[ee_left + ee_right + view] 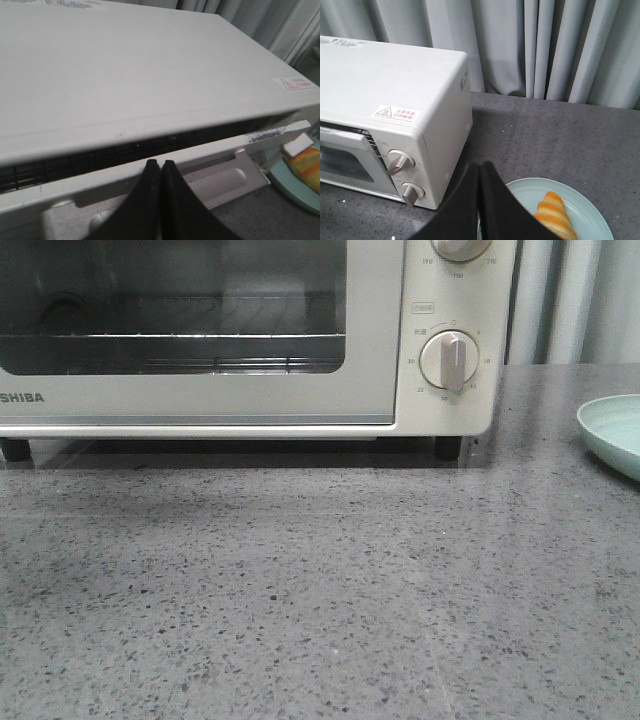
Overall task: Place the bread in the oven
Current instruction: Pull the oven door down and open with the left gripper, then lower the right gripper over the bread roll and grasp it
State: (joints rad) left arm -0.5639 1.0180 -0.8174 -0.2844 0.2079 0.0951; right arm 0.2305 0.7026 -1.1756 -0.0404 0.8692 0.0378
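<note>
Left hand (160,167): black fingers pressed together, tips touching, low centre of the left wrist view.
Right hand (479,170): black fingers likewise closed, low centre of the right wrist view.

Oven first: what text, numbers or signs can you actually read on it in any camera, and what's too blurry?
"SHIBA" on the oven door's lower left corner, its start cut off by the frame edge.
"150", "170", "190" around the upper dial, faint.
"30", "10" and other numbers around the lower dial; mostly too small.
Small label above the lower dial: unreadable.
Warning sticker with red triangle on the top: text too small.
Strip label on the door edge: blurred.
</note>
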